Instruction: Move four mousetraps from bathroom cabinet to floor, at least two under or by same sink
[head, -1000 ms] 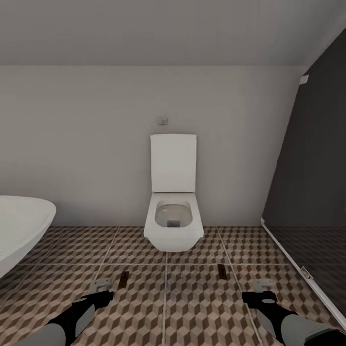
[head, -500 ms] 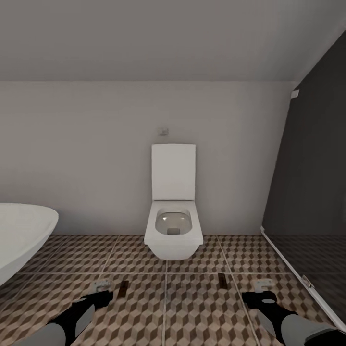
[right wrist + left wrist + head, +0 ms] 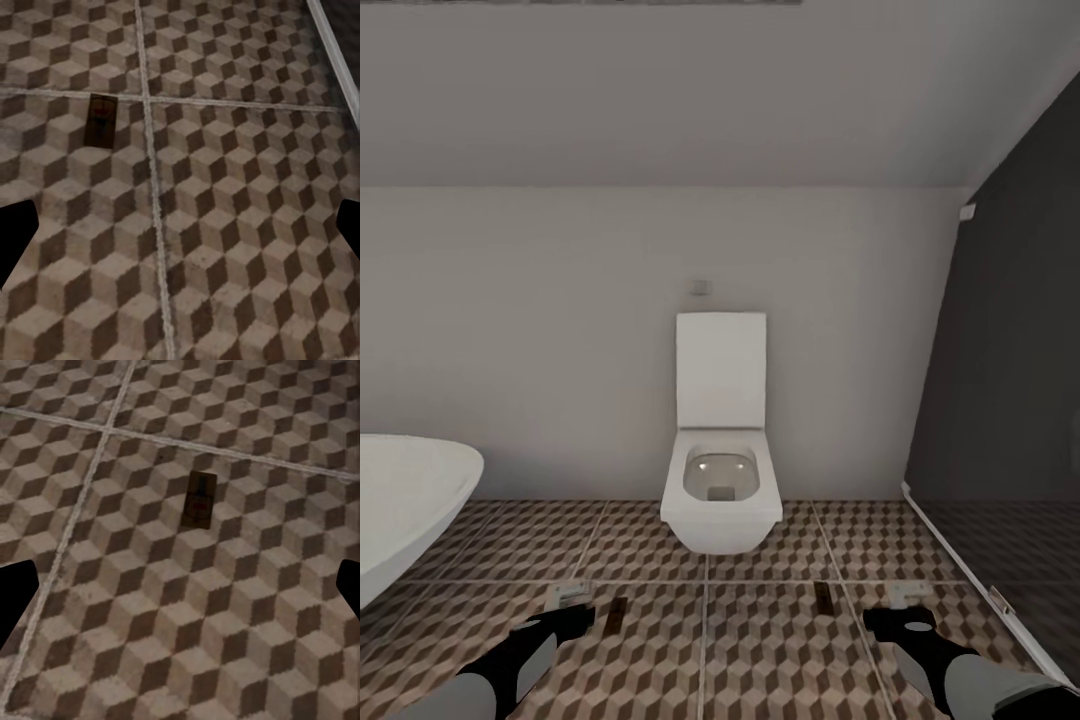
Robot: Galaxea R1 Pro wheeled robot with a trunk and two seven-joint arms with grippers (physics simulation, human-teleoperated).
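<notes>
Two mousetraps lie flat on the cube-patterned bathroom floor [image 3: 760, 650] in front of the toilet. One mousetrap [image 3: 617, 613] [image 3: 199, 499] lies just ahead of my left gripper [image 3: 571, 598] [image 3: 181, 596]. The other mousetrap [image 3: 822, 597] [image 3: 100, 120] lies ahead of my right gripper [image 3: 910, 598] [image 3: 180, 236], off to its inner side. Both grippers hang low over the tiles, open, with nothing between their fingers. The other mousetraps, the cabinet and the sink are out of view.
A white toilet [image 3: 720, 480] stands against the pale far wall. The rim of a white oval bathtub [image 3: 405, 500] juts in at the left. A dark shower glass panel [image 3: 1000, 400] with a pale floor rail closes the right side.
The whole picture has shifted: the toilet looks smaller and sits lower, more ceiling shows above, so the camera tilted up. Both traps lie still and the arms keep their pose.
</notes>
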